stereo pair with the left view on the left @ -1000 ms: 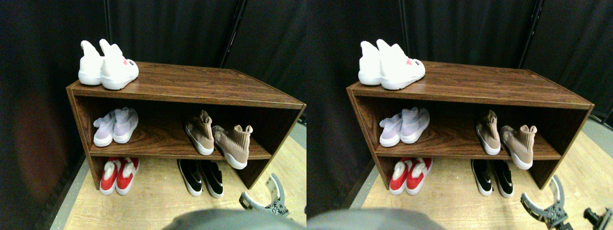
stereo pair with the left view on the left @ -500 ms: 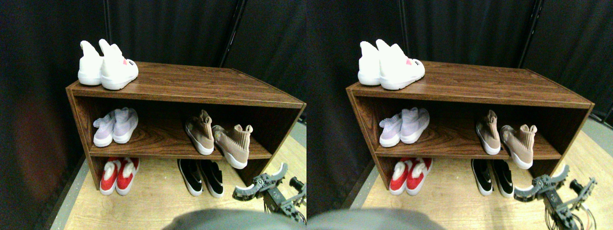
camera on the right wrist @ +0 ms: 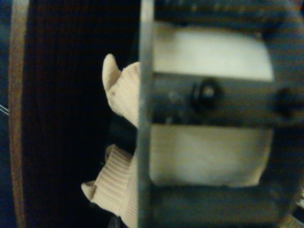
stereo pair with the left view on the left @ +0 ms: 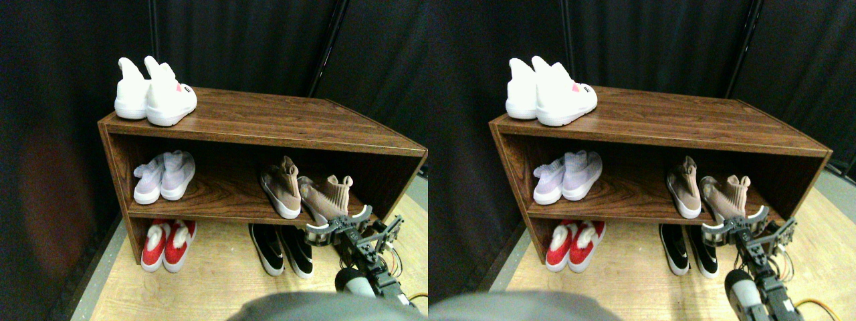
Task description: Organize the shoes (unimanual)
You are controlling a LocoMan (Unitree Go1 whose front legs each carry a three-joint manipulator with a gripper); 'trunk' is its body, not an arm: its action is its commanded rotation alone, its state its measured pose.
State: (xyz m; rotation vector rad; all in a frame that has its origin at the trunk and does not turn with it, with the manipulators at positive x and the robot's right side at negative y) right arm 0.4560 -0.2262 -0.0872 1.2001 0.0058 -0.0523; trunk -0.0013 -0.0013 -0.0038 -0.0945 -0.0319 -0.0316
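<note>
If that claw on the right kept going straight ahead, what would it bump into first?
Most likely the crooked tan shoe at the shelf edge: the right gripper points at it, and it partly shows in the wrist view. Depth is hard to judge.

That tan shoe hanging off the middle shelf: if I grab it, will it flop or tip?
The tan shoe has a ribbed knit collar, which would probably crumple under the gripper. Its white sole looks stiffer. It overhangs the shelf edge, so a nudge could tip it off.
</note>
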